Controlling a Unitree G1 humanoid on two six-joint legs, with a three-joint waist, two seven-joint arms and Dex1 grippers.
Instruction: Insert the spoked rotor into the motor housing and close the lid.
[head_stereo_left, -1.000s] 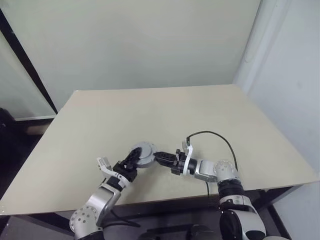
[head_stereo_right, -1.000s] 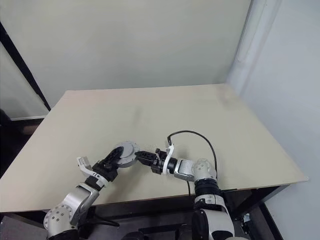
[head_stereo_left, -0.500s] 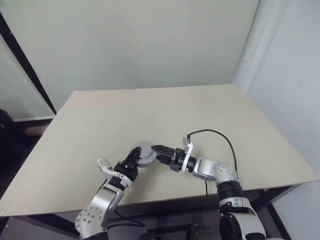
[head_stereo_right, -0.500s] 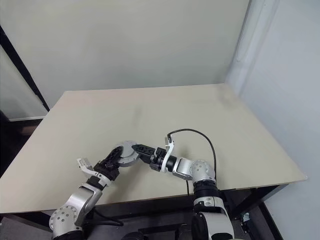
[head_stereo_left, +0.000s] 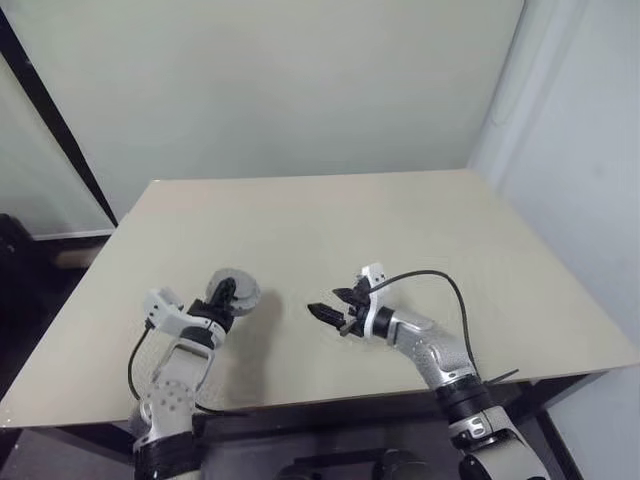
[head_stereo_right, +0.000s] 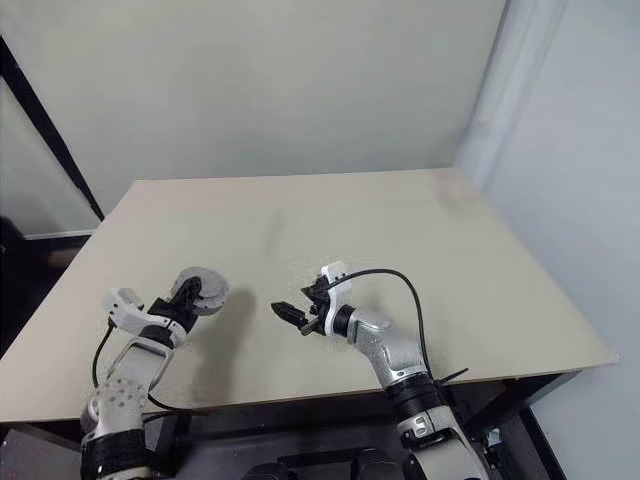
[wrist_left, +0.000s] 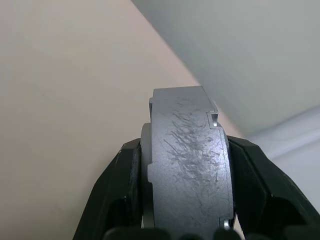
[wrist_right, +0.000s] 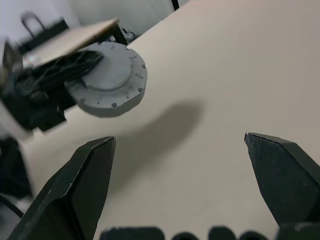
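The motor housing (head_stereo_left: 235, 290) is a short grey metal cylinder, held on edge above the table's left front. My left gripper (head_stereo_left: 221, 302) is shut on it, with its black fingers (wrist_left: 125, 190) pressing both flat sides of the scratched housing (wrist_left: 190, 165). In the right wrist view the housing (wrist_right: 110, 80) shows a flat round face with small holes around the rim. My right gripper (head_stereo_left: 328, 303) is open and holds nothing, a hand's width to the right of the housing, its fingers (wrist_right: 85, 185) spread wide. The spoked rotor is hidden.
The beige table (head_stereo_left: 400, 230) stretches far back and to the right. A black cable (head_stereo_left: 440, 280) loops over my right forearm. A pale wall rises behind the table, and a dark frame (head_stereo_left: 60, 120) runs down at the left.
My right gripper let go of the housing, opened wide and rolled over. My left arm carried the housing to the left, away from the right gripper.
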